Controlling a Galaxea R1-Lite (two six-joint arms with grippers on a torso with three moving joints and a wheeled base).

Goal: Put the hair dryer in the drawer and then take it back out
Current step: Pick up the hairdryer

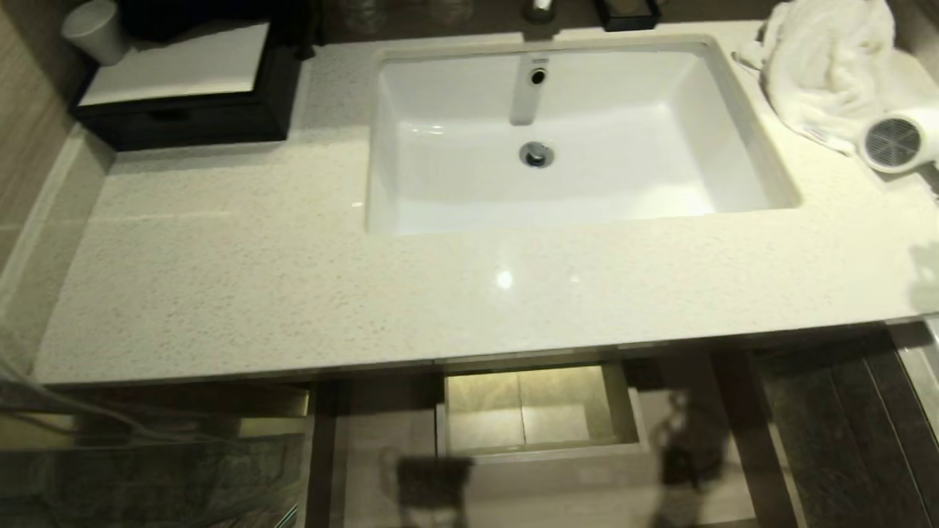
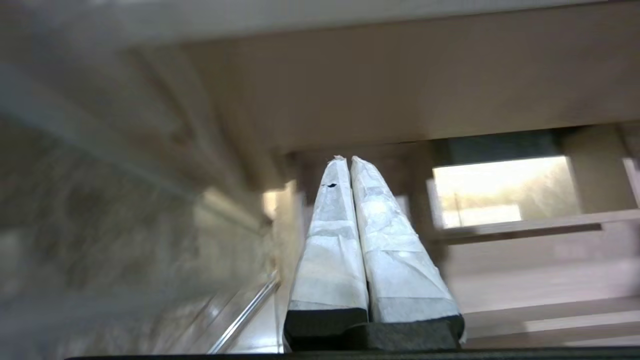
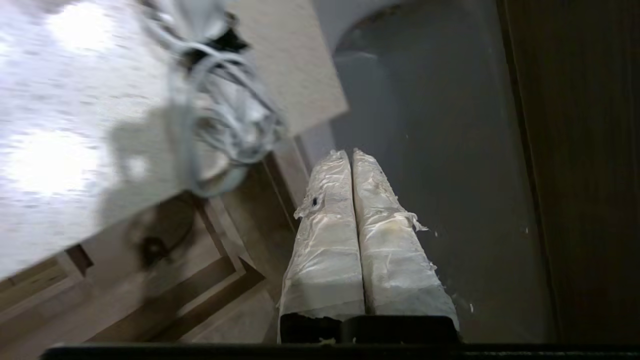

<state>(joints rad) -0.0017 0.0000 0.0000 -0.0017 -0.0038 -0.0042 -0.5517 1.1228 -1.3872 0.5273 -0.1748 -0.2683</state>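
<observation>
**Vanity Counter, Open Drawer and Hair Dryer Position**

Speckled cream stone forms the countertop (image 1: 257, 279) in the head view, with a white sink (image 1: 411, 147) set into its rear half. A black box (image 1: 183, 110) is seen at the far left corner, with a white cup (image 1: 94, 29) behind it. A white towel (image 1: 829, 66) is heaped at the far right, and the hair dryer (image 1: 899, 143) lies just in front of it on the counter, grey grille facing the sink; its body is cut off by the picture edge. Below the counter's front edge the drawer (image 1: 543, 455) stands pulled out, its boxed cutout visible at the middle back. Shapes on the drawer floor are too blurred to be identified. Neither arm is seen here.

In the left wrist view, the left gripper (image 2: 348, 159) is held low beneath the counter, its taped fingers (image 2: 330, 235) pressed together on nothing. Surroundings are blurred.

In the right wrist view, the right gripper (image 3: 350, 152) is placed off the counter's end beside a bathtub, fingers (image 3: 325, 235) closed and empty. The dryer's bundled white cord (image 3: 225, 115) lies at the counter edge, apart from the fingertips.
</observation>
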